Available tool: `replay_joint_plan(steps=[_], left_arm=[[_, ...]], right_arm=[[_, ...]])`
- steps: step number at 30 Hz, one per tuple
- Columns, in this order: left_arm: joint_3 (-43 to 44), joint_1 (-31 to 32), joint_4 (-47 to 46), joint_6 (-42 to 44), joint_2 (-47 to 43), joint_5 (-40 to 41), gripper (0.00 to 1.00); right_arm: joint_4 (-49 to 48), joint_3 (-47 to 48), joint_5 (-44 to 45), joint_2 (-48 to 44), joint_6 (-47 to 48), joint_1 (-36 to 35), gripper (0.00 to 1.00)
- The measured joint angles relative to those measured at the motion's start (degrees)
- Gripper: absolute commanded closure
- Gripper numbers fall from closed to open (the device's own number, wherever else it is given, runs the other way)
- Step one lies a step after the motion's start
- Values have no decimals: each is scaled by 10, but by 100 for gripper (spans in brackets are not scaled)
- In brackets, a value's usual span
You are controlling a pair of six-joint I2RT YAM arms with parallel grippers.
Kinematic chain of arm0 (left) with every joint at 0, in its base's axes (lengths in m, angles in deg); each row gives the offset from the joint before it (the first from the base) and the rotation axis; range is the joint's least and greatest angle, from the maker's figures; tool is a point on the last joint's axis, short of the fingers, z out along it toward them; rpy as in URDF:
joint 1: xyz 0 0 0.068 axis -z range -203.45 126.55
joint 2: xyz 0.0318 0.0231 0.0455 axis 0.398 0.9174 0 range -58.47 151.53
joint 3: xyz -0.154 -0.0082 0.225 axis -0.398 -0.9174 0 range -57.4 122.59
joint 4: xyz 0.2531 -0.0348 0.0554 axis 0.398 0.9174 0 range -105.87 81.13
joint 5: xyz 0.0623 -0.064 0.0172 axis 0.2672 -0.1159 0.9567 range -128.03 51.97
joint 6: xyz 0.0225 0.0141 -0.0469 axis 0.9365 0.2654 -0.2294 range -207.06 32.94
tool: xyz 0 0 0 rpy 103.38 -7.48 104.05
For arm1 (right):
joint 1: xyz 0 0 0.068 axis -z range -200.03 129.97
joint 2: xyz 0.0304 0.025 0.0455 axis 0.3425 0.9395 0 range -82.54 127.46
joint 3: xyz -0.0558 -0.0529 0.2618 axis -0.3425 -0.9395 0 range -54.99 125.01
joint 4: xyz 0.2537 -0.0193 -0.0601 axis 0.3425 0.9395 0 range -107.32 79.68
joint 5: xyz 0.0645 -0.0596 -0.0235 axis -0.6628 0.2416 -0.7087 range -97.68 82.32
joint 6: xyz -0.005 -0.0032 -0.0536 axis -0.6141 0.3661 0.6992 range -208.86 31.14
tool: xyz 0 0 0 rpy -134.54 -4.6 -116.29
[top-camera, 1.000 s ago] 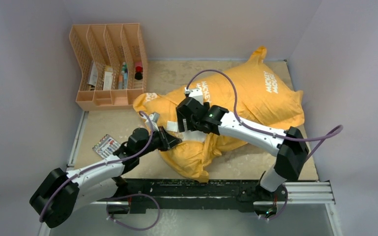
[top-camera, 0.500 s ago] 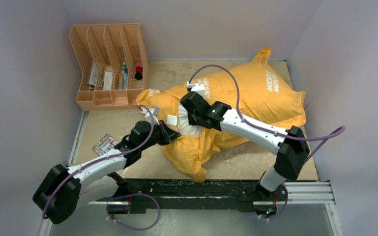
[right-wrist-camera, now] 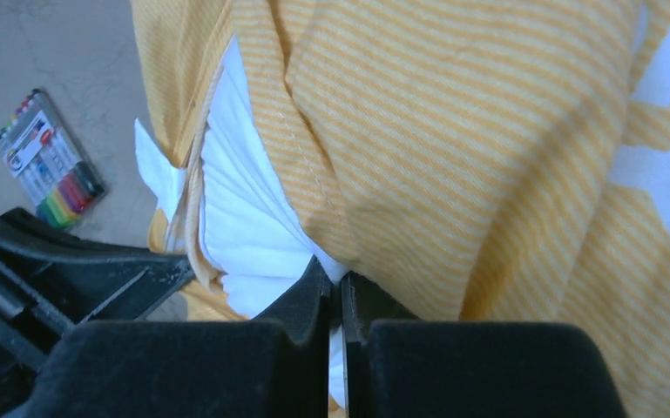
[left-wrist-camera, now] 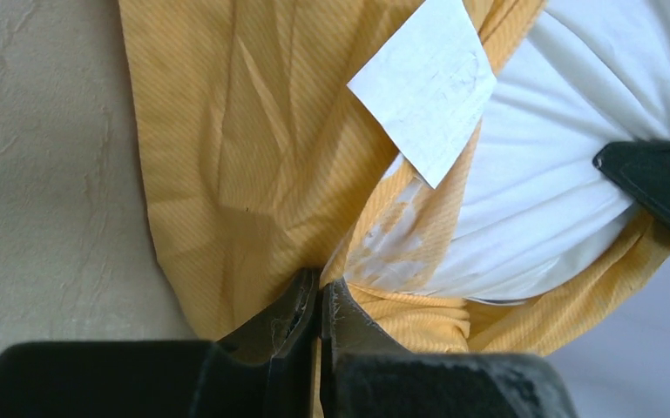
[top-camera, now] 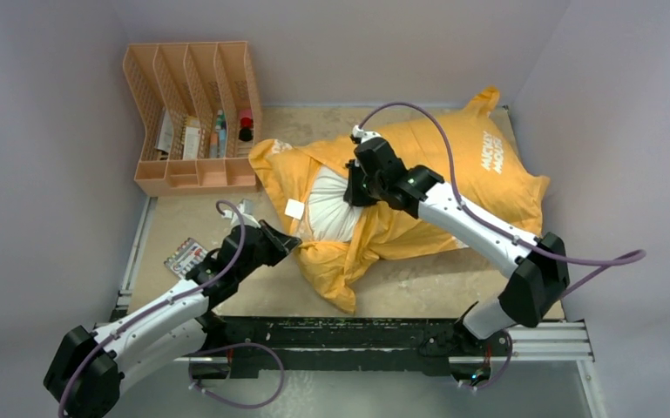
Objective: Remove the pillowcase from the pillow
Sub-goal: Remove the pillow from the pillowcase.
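Bare table [top-camera: 183, 218] along the left edge gives me room between the pink organizer [top-camera: 193, 117] in the far-left corner and the marker pack [top-camera: 188, 258]. The pillowcase [top-camera: 453, 174] and pillow [top-camera: 331, 209] block the middle and right, leaving a near-edge strip.

You had the pillowcase [top-camera: 510, 196] as matt orange-yellow cloth, finely ribbed and creased, and the pillow [top-camera: 327, 209] at its 9 o'clock end as smooth white cloth drawn into pleats. Its tag [left-wrist-camera: 424, 87] looked flat, white and papery. The table [top-camera: 183, 213] was rough, mottled beige. At 11 o'clock the organiser [top-camera: 196, 178] was matt pink plastic mesh. Your left gripper [left-wrist-camera: 321, 296] was grainy matt black plastic.
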Motion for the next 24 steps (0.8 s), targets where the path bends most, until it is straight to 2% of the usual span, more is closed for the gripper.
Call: replay_joint_plan(steps=[1, 4, 7, 9, 11, 14, 19, 22, 24], left_arm=[[2, 0, 6, 1, 0, -1, 94], [17, 1, 35, 21, -2, -11, 68], [58, 0, 111, 56, -3, -9, 50], [98, -1, 170, 81, -1, 10, 44], [175, -5, 245, 114, 15, 49, 41], [223, -10, 264, 144, 28, 60, 37], [266, -10, 239, 194, 79, 52, 35], [267, -10, 221, 214, 129, 33, 30], [266, -10, 203, 225, 152, 20, 34]], right_arm=[[-15, -23, -13, -16, 2, 1, 100], [-51, -83, -37, -60, 2, 1, 100], [-107, -170, -39, -116, -16, -5, 100], [-146, -224, -33, -140, -41, -24, 100], [-185, -278, -14, -156, -77, -58, 100], [-234, -332, 17, -165, -131, -108, 100], [-262, -354, 59, -168, -186, -150, 100], [-259, -350, 85, -169, -191, -166, 100], [-263, -352, 99, -172, -192, -176, 100]])
